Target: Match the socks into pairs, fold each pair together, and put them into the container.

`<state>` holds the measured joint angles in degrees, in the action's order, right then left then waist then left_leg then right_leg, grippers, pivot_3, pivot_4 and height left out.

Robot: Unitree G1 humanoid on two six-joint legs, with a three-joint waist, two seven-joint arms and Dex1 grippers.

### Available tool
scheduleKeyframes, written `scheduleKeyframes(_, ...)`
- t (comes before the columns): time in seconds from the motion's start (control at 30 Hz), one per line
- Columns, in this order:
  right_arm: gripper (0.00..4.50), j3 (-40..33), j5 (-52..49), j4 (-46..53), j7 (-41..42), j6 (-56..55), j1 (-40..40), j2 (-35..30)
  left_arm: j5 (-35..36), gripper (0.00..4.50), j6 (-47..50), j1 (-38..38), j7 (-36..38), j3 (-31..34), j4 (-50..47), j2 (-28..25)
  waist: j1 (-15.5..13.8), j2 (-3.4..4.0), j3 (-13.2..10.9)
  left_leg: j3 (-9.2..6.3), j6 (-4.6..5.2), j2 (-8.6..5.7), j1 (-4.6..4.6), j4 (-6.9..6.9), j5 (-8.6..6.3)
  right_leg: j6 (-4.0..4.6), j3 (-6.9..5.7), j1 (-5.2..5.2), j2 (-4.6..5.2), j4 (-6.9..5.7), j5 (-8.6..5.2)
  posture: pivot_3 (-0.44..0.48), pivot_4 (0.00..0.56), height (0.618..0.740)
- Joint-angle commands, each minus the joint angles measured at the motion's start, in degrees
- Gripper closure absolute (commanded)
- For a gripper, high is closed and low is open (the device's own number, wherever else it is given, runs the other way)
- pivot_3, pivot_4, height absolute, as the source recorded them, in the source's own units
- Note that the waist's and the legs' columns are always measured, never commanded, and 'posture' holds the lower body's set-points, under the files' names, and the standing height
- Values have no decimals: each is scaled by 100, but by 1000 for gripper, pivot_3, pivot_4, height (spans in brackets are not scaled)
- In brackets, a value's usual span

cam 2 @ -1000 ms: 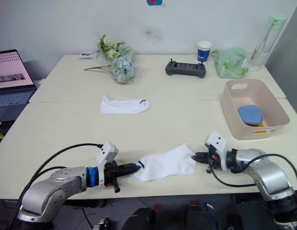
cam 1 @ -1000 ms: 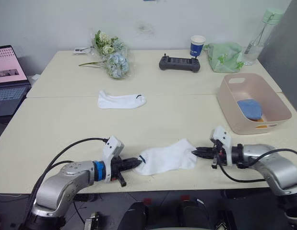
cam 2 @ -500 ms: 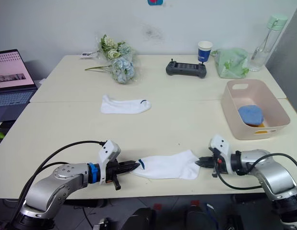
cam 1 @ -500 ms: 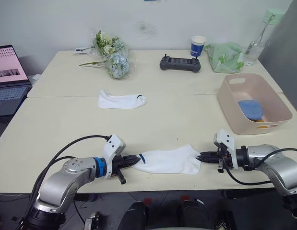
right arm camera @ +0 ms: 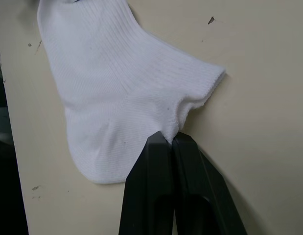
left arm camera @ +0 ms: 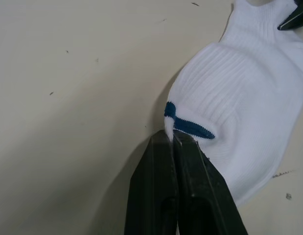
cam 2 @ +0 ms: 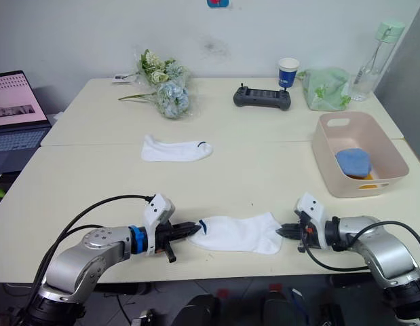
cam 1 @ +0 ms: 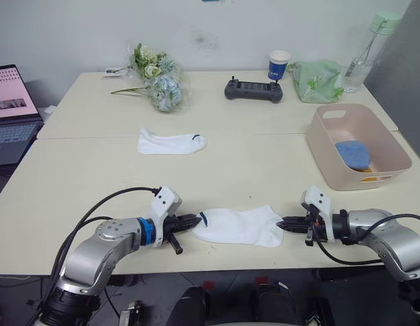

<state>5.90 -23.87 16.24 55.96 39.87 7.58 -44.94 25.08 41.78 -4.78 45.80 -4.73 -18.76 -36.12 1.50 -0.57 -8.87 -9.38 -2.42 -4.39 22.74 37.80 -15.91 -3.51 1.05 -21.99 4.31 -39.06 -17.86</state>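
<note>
On the far left a laptop (cam 1: 9,102) sits open off the table (cam 1: 81,176). My left gripper (cam 1: 191,221) is pinched on the toe end of a white sock (cam 1: 237,225) lying flat near the table's front edge. A second white sock (cam 1: 171,142) lies further back, well apart, with flowers (cam 1: 157,83) behind it. My right gripper (cam 1: 285,224) is pinched on the first sock's other end. At the right the pink tub (cam 1: 332,166) holds a blue sock bundle (cam 1: 353,153). A controller (cam 1: 254,89), cup (cam 1: 278,65), green bag (cam 1: 318,80) and bottle (cam 1: 369,47) line the back.
</note>
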Motion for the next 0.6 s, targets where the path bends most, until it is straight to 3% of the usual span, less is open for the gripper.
scheduleKeyframes(0.03, 3481, -205, -121, 256, -14, 93, 72, -100, -89, 3591, -177, 18, 39, 24, 82, -73, 0, 0, 0, 0, 0, 0, 0, 0, 0, 0, 0, 0, 0, 0, 0, 0, 150, 740)
scheduleKeyframes(0.23, 1365, -636, -294, 486, 77, 206, 49, -453, -198, 1735, -772, 229, 210, 492, 134, -449, 3, 0, 0, -1, 0, 1, 0, -1, 0, 0, 0, 0, 0, 0, 0, 0, 150, 740)
scheduleKeyframes(0.37, 1357, -905, -514, 703, 106, 191, 291, -545, 135, 486, -1119, 368, 485, 1001, -306, -643, 19, 2, -2, -1, 1, 7, -1, -5, 0, 0, 1, -4, 0, 0, 0, 0, 150, 740)
scheduleKeyframes(0.47, 1357, -601, -400, 768, 93, -160, 532, -313, 35, 486, -1542, 247, 719, 916, -405, -665, 12, 2, -1, 1, 0, 4, 0, -4, 0, 0, 0, -1, 4, 1, 0, 0, 150, 740)
scheduleKeyframes(0.5, 1533, -449, -319, 761, 69, -327, 582, -182, -80, 458, -1742, 188, 781, 767, -406, -628, 8, 2, -2, 1, 0, 4, -1, -4, 0, 0, -1, 2, 5, 4, 0, 0, 150, 740)
scheduleKeyframes(0.6, 2270, 12, 98, 578, -57, -915, 646, 196, -327, 1100, -2123, 1, 686, 334, -365, -293, -10, 1, -1, 0, 0, 2, 0, -4, 0, 0, -5, 3, 5, 8, 0, 0, 150, 740)
